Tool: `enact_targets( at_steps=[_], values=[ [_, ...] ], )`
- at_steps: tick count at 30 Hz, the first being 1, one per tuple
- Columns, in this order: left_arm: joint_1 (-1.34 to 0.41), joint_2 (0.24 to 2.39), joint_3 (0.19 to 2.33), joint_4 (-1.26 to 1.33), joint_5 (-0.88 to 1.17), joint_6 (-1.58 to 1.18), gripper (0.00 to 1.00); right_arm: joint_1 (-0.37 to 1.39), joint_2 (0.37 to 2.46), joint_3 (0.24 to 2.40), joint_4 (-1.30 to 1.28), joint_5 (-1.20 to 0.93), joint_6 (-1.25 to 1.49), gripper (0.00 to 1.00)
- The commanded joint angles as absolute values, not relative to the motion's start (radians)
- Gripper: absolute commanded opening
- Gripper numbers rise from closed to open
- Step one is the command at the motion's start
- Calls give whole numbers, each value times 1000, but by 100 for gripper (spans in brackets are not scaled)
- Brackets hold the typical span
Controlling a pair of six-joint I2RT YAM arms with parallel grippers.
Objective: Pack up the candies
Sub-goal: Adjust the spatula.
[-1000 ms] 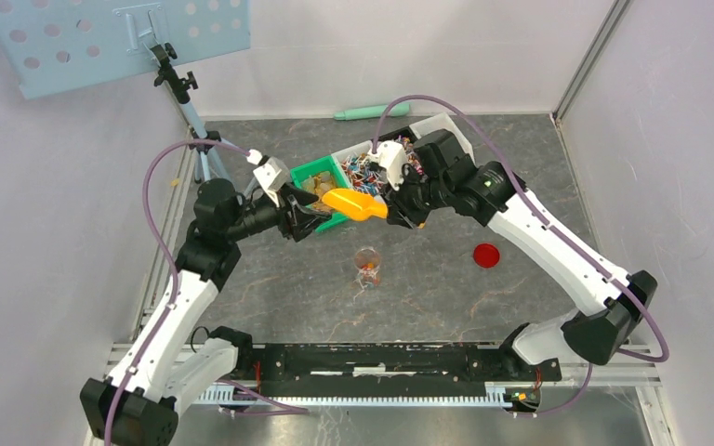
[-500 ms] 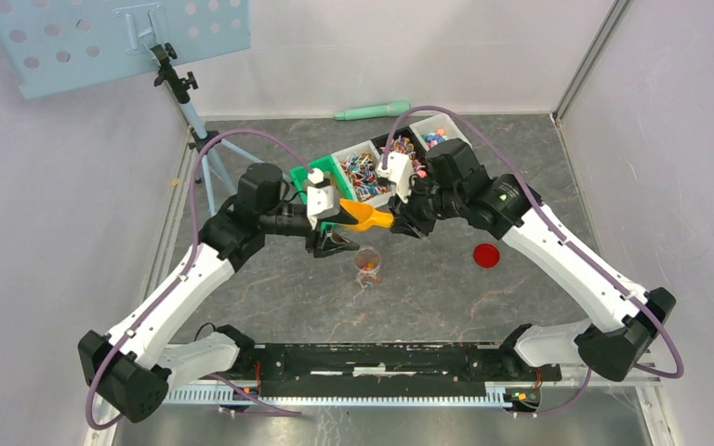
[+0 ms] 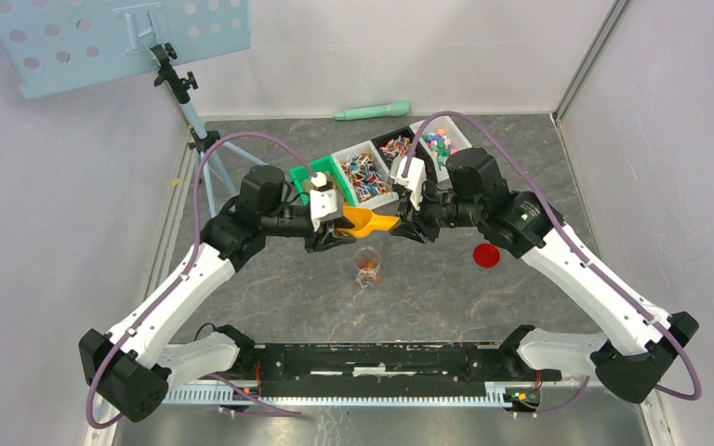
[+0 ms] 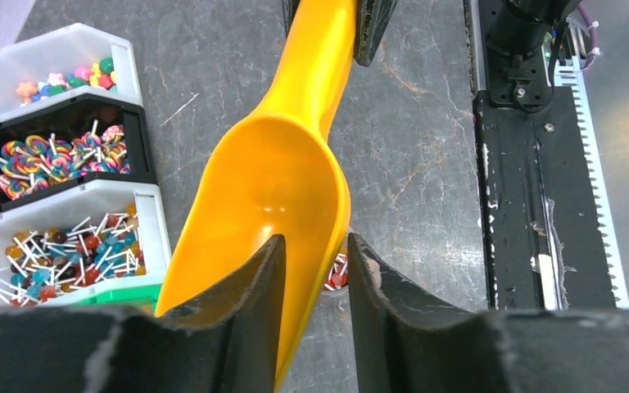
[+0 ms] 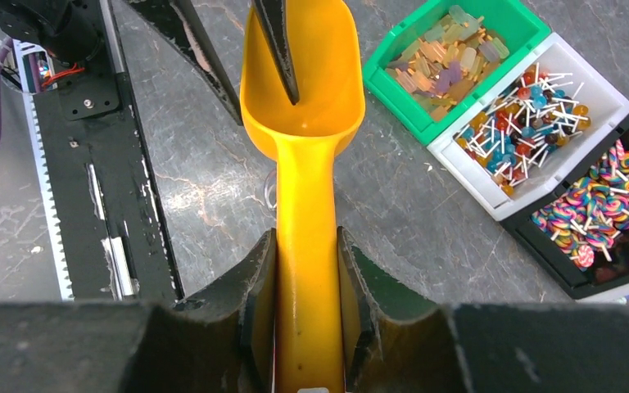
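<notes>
scoop point(image 3: 368, 220): off bins point(image 4: 49, 47), now over cup point(image 3: 366, 264) | left gripper point(image 4: 314, 254): narrowing

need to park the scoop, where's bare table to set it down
Bare: between the jar and the black rail; also between the bins and the right wall. Crowded between bins and jar, under the scoop.

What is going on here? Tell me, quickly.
The right gripper holds the yellow scoop by its handle, its empty bowl over a small clear cup that has a few candies in it. The left gripper stands open astride the scoop's rim, one finger inside the bowl. Bins of sweets sit behind; a red lid lies on the table.
</notes>
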State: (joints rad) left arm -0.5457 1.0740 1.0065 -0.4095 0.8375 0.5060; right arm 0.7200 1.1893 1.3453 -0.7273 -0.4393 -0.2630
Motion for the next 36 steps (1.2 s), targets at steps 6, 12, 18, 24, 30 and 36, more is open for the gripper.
enact_targets(
  at_steps=[6,12,18,24,30,36],
  values=[
    [-550,1052,965,-356,824,507,20,720,1131,1268,-468,-523,-160,0],
    [-549,1062,959,-367,828,509,12,721,1116,1251,-423,-553,-144,0],
    [-549,1068,948,-370,836,505,5,716,1112,1246,-398,-604,-126,0],
    [-549,1057,938,-334,840,470,5,704,1128,1259,-408,-611,-123,0],
    [-549,1057,913,-288,837,425,7,698,1112,1212,-340,-650,-82,0],
    [-549,987,893,-237,755,372,87,695,1140,1233,-471,-548,-144,0]
  ],
)
